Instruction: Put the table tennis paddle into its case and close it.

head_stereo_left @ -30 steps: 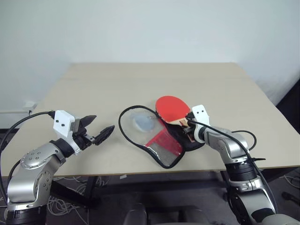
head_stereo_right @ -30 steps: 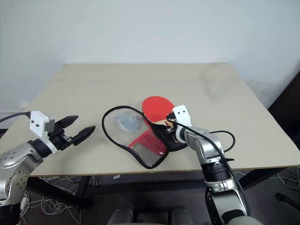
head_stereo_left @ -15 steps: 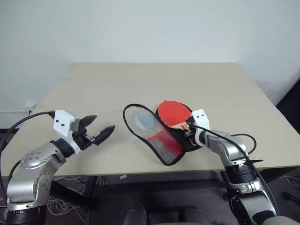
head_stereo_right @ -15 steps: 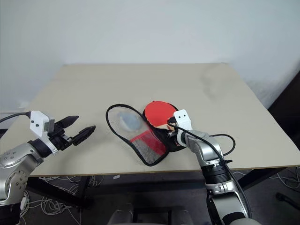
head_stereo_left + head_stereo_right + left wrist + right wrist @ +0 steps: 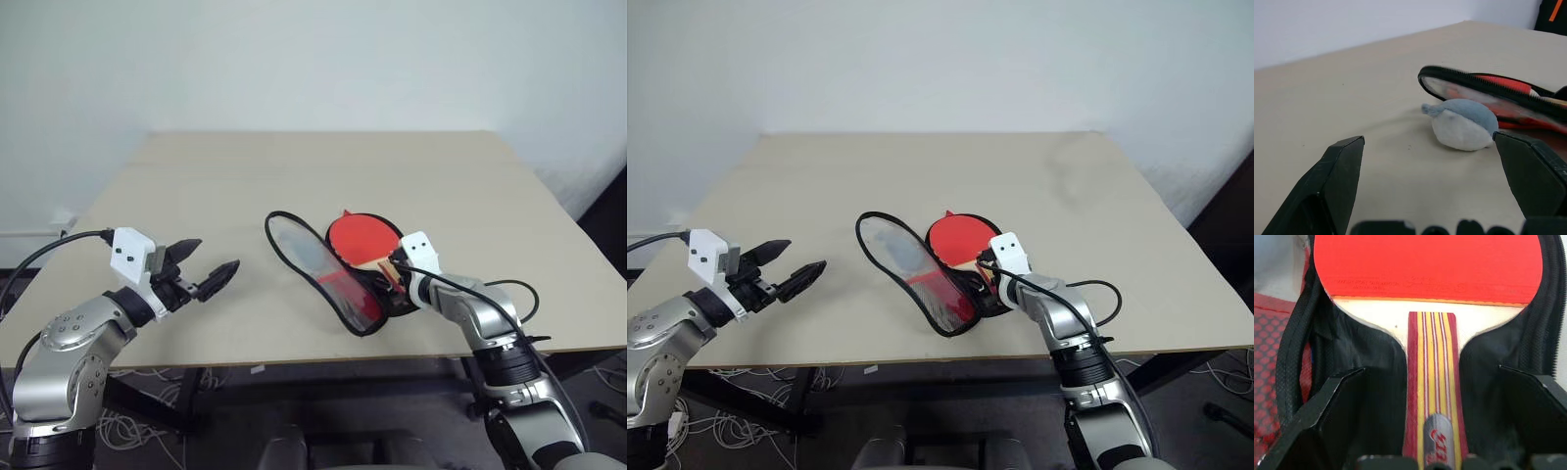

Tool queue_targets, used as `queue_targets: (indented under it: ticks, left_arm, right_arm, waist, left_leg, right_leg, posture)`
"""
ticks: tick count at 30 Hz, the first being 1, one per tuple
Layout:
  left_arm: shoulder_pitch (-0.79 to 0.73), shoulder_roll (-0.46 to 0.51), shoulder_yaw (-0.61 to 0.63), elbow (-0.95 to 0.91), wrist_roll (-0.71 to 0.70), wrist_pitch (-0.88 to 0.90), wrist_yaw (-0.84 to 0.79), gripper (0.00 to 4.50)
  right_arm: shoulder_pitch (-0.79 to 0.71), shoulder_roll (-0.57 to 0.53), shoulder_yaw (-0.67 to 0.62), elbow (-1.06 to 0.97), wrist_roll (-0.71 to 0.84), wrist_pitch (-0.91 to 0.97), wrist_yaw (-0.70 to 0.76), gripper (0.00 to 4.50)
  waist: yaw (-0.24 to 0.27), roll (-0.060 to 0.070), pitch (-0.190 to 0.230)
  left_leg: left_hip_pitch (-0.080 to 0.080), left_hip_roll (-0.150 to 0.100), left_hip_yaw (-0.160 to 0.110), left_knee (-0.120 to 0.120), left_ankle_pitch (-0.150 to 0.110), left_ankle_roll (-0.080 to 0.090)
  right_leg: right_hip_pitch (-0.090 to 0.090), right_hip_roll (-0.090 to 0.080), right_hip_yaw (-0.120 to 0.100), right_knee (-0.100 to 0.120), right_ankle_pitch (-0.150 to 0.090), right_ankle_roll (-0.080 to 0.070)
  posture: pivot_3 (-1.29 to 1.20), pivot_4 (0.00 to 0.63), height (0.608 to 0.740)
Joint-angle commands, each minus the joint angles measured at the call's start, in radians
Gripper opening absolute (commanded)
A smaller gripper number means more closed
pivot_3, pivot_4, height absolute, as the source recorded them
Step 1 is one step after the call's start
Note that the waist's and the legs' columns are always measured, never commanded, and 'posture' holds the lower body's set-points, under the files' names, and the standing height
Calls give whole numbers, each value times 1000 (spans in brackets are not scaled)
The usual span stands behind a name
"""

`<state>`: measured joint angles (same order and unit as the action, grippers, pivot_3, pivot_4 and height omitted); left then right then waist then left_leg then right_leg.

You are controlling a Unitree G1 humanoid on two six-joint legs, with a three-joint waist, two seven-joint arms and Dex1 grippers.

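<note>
Table tennis paddle [image 5: 1425,264]: lies flat in the lower half of the case [image 5: 377,299], handle pointing toward the right gripper [image 5: 1425,431], whose fingers straddle the handle, spread wide and holding nothing. Case lid [image 5: 318,269]: raised on edge, on the paddle's left. Left gripper [image 5: 201,269]: wide open, empty, well apart to the left; a blue-grey lump [image 5: 1462,122] lies between it and the lid. Bare table [image 5: 294,176] beyond.

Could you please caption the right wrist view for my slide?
Open right gripper above the table tennis paddle lying in its unzipped case.
</note>
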<state>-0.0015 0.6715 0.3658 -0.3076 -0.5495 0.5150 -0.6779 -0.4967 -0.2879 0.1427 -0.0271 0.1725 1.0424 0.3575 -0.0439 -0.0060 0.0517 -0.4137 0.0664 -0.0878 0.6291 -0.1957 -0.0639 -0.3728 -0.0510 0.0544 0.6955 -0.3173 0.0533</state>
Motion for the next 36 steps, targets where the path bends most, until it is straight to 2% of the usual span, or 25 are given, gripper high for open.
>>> queue_targets:
  ticks: [1, 7, 14, 21, 26, 33, 34, 35, 36]
  left_arm:
    - [-17, 21, 30, -16, -8, -8, -4, 4500]
    - [-6, 16, -5, -8, 19, -14, -5, 4500]
    - [-58, -42, -112, 8, 84, -25, 47, 4500]
    - [-90, -101, -196, 12, 89, -24, 49, 4500]
    - [-100, -126, -210, 21, 57, 2, 40, 4500]
    - [-87, -196, -209, 23, -4, 74, 67, 4500]
    - [-82, -205, -213, 21, -9, 88, 75, 4125]
    - [-78, -217, -217, 19, -15, 103, 84, 4002]
    - [-74, -230, -216, 17, -24, 118, 91, 3616]
  right_arm:
    - [-69, -79, -58, -134, 82, 40, 108, 4479]
    - [-180, -240, -125, -154, 179, 15, 274, 4479]
    - [-294, -286, -186, -43, 185, -98, 299, 4479]
    - [-197, -404, -163, -121, 222, -277, 520, 4479]
    - [-132, -489, -161, -152, 265, -347, 690, 4479]
    - [-110, -548, -130, -132, 248, -411, 783, 4479]
    - [-112, -548, -126, -124, 242, -419, 785, 4500]
    - [-116, -547, -123, -116, 237, -425, 785, 4500]
    - [-120, -545, -120, -111, 235, -428, 785, 4500]
  waist:
    - [0, 0, 0]
    - [0, 0, 0]
    - [1, 0, 0]
    - [0, 0, 0]
    - [0, 0, 0]
    - [0, 0, 0]
    - [0, 0, 0]
    - [0, 0, 0]
    - [0, 0, 0]
  left_leg:
    - [0, 0, 0, 0, 0, 0]
    - [0, 0, 0, 0, 0, 0]
    - [0, 0, 0, 0, 0, 0]
    - [0, 0, 0, 0, 0, 0]
    - [0, 0, 1, 0, 0, 0]
    - [1, 0, 0, 0, 0, 0]
    - [1, 0, 1, 0, 0, 0]
    - [1, 0, 1, 0, 0, 0]
    - [1, 0, 1, 0, 0, 0]
  right_leg:
    - [0, 0, 0, 0, 0, 0]
    - [0, 0, 0, 0, -1, 2]
    - [0, 0, 0, -1, -1, 2]
    - [0, 0, 0, -1, -1, 1]
    - [0, 0, 1, -1, -1, 2]
    - [1, 0, 0, -1, -2, 3]
    - [1, 0, 1, -1, -2, 4]
    - [1, 0, 1, -1, -2, 4]
    - [1, 0, 1, -1, -2, 4]
  posture:
    - [0, 0, 684]
    - [0, 0, 684]
    - [0, 0, 684]
    - [0, 0, 684]
    - [0, 0, 684]
    - [0, 0, 684]
    - [0, 0, 684]
    - [0, 0, 684]
    - [0, 0, 684]
